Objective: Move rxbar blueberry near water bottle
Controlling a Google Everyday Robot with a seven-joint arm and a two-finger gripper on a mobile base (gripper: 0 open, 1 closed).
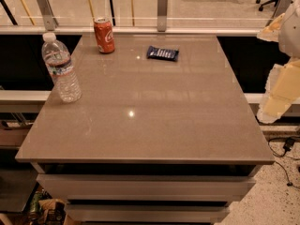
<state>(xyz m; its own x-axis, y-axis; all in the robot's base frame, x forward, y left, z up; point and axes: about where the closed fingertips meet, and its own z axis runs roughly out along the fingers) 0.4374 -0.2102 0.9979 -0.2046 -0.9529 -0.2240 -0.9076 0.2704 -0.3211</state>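
Gripper (277, 95) hangs beside the grey table (140, 130) (its grip I cannot tell). Well left of it lies the dark blue shiny-wrapped rxbar blueberry (162, 53); farther left, the tall clear plastic water bottle (61, 68) might topple if bumped.

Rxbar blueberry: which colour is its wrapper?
Rxbar blueberry: dark blue, pale lettering, camera view. Gripper visible at right edge.

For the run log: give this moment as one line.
rxbar blueberry: far side, lying flat | water bottle: left edge, upright | gripper: right of table | step: not begun
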